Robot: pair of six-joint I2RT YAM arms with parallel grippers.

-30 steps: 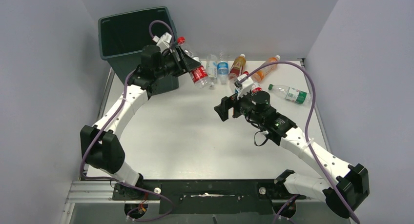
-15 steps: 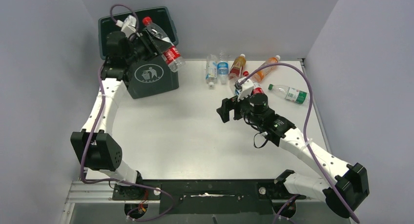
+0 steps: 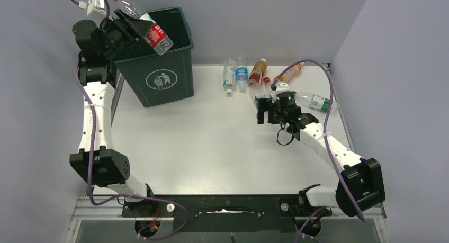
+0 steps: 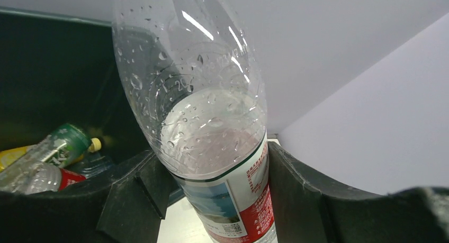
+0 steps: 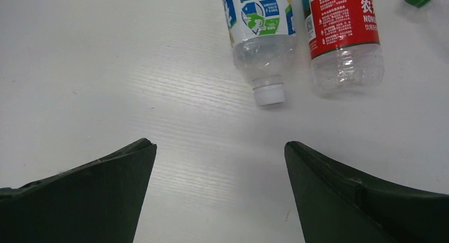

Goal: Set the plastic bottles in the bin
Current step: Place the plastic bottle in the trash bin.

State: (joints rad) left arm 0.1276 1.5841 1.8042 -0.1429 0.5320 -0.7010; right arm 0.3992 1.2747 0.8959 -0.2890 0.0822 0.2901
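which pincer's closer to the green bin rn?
Left. The left pincer hangs over the bin opening, gripping a red-labelled bottle; the right pincer sits open across the table beside loose bottles.

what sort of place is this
Probably a robotics lab test cell: bare grey walls around a white table, two robot arms bolted at its edge, plastic bottles and a green bin.
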